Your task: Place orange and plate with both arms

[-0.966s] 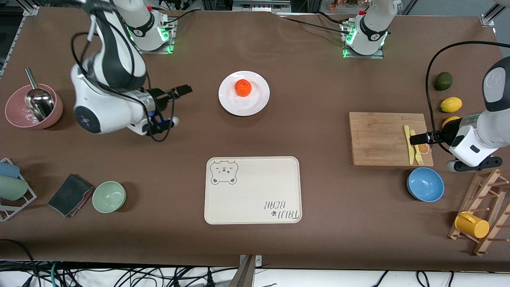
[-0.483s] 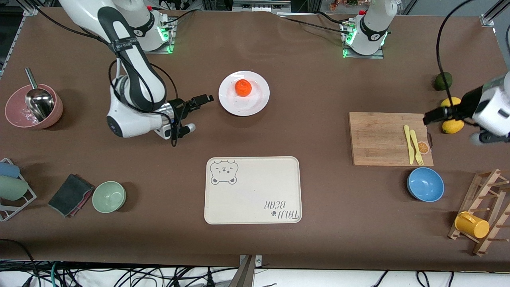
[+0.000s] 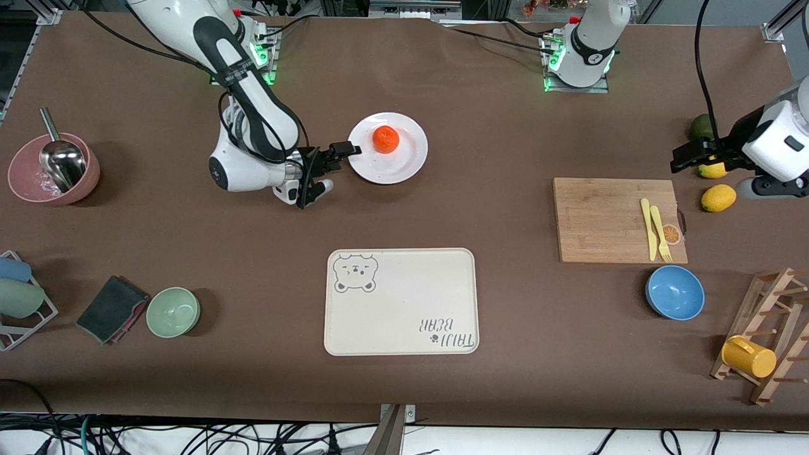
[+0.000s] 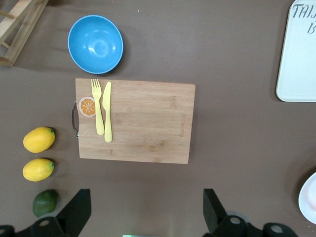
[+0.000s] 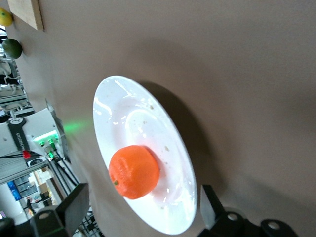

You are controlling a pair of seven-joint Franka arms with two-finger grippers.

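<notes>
Orange [image 3: 385, 139]: one, sitting on the one white plate [image 3: 404, 165], which is lying on the worktop [image 3: 480, 145] between the two arm bases and the bear-printed tray [image 3: 401, 301]. Counting elsewhere: two lemons [image 3: 718, 197], one green fruit [image 3: 698, 126], three bowls, one cutting board [image 3: 607, 218]. Right tool [image 3: 341, 152] is standing open, empty, just beside the plate rim toward the right arm's end. Left tool [image 3: 686, 155] is hanging open, empty, over the lemons, well apart from the orange.
</notes>
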